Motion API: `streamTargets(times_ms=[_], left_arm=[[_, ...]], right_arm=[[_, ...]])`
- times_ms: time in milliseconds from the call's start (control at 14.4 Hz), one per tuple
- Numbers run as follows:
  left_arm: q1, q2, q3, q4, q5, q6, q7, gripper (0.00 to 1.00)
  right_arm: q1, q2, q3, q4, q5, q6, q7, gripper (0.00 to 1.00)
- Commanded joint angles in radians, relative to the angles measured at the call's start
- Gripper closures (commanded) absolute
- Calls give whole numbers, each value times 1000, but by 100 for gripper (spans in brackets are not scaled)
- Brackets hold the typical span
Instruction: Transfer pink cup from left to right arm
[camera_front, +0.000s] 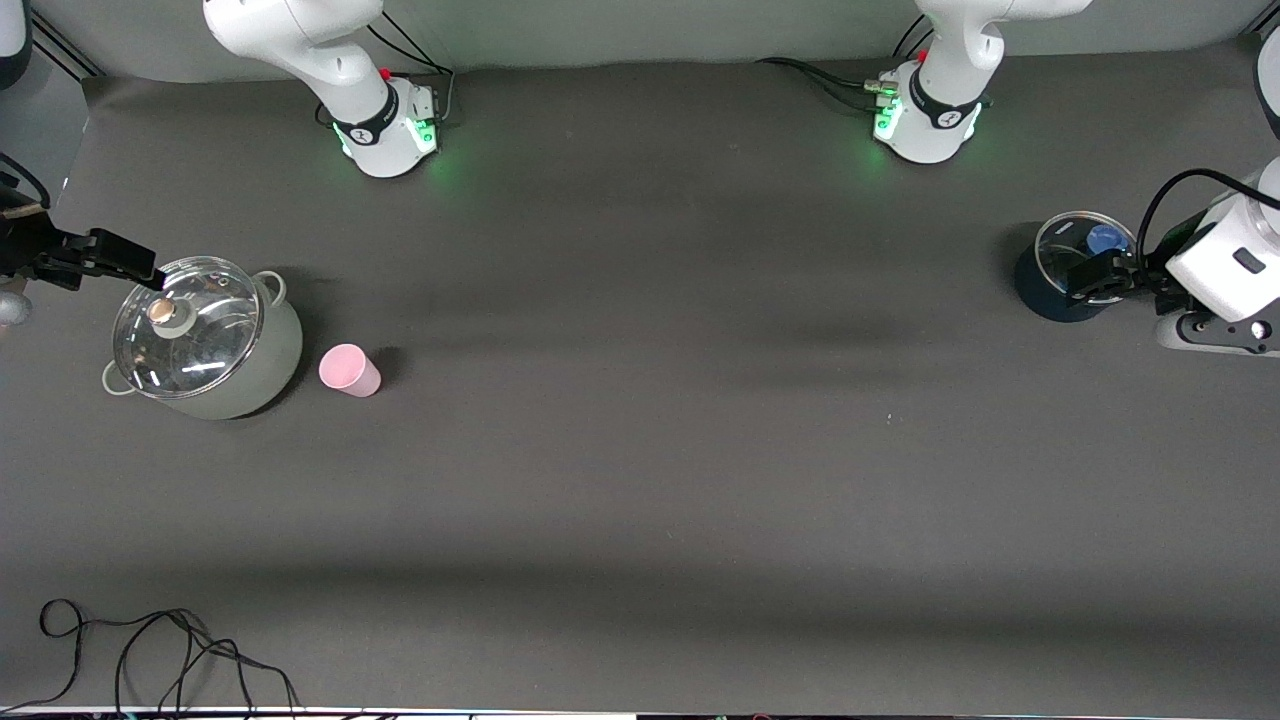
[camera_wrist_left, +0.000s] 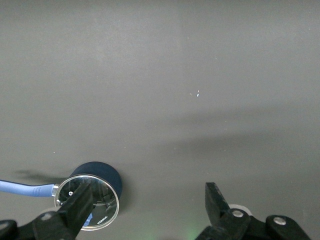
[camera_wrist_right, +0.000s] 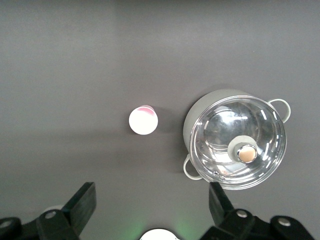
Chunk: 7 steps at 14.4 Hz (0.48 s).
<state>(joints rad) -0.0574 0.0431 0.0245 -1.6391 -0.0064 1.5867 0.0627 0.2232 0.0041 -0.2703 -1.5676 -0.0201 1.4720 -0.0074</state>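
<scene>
Dark table (camera_front: 640, 450), pink cup (camera_front: 349, 370) beside lidded pot (camera_front: 205, 338), right gripper (camera_wrist_right: 150, 205) open above, left gripper (camera_wrist_left: 145, 207) open over blue saucepan (camera_wrist_left: 95, 192).

no legible text, labels or numbers

Both arms run off the front view's edges — the right gripper (camera_front: 125, 262) shows only its black fingers over the lidded grey pot (camera_front: 205, 340), the left gripper (camera_front: 1100, 278) partly covers the dark blue pot (camera_front: 1060, 270). In each wrist view the fingers are cut by the picture's edge. The small blue thing (camera_front: 1104, 238) on the glass lid is its knob.
</scene>
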Motion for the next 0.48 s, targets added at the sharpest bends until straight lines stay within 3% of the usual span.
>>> streamTargets(times_ms=[0, 138, 415], left_arm=[[-6, 8, 6, 16, -6, 4, -17, 0], [-7, 8, 6, 16, 0, 2, -17, 0], [-7, 8, 6, 16, 2, 4, -17, 0]], right_arm=[[-143, 11, 136, 24, -11, -6, -19, 0], [-215, 13, 222, 24, -12, 17, -19, 0], [-173, 43, 220, 75, -17, 68, 0, 0]])
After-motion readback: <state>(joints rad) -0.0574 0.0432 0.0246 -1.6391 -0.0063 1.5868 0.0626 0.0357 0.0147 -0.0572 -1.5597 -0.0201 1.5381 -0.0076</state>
